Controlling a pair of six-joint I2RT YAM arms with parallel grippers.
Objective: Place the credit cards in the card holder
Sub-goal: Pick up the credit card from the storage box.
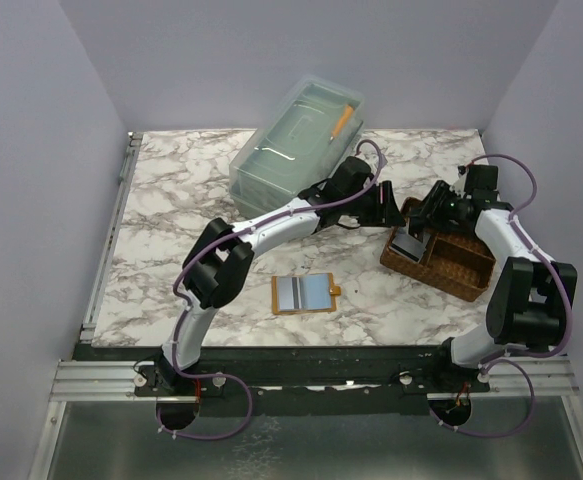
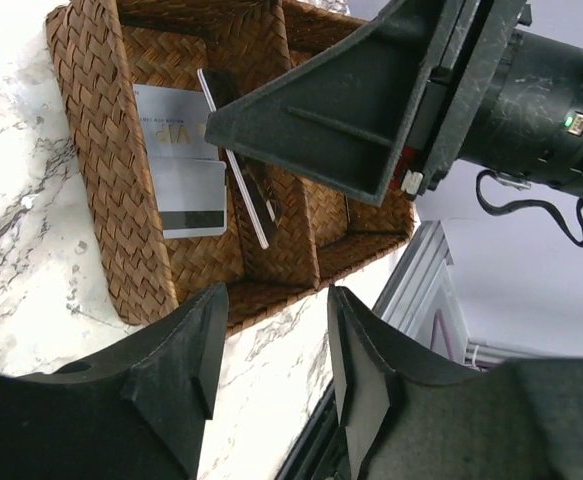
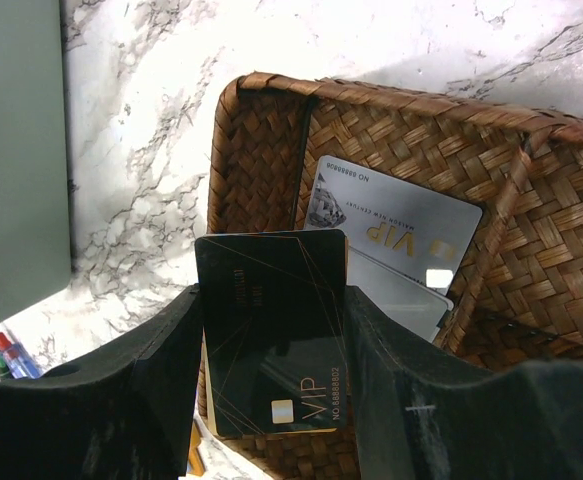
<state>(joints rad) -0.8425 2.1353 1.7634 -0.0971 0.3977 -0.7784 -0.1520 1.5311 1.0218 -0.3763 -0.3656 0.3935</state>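
Note:
The card holder (image 1: 304, 294) lies open and flat on the marble table, showing grey and light-blue panels. My right gripper (image 3: 271, 310) is shut on a black credit card (image 3: 271, 340), holding it by its long edges above the brown woven tray (image 3: 256, 150); a tan edge shows behind that card. Two grey credit cards (image 3: 401, 215) lie in the tray's compartment. In the left wrist view the held card (image 2: 236, 160) appears edge-on over the tray (image 2: 101, 170). My left gripper (image 2: 271, 370) is open beside the tray's corner, with nothing between its fingers.
A clear plastic lidded box (image 1: 296, 150) with an orange pen inside stands at the back, left of the tray. The two grippers (image 1: 386, 205) (image 1: 426, 225) are close together over the tray's left end. The table's front rail (image 1: 311, 375) runs by the arm bases.

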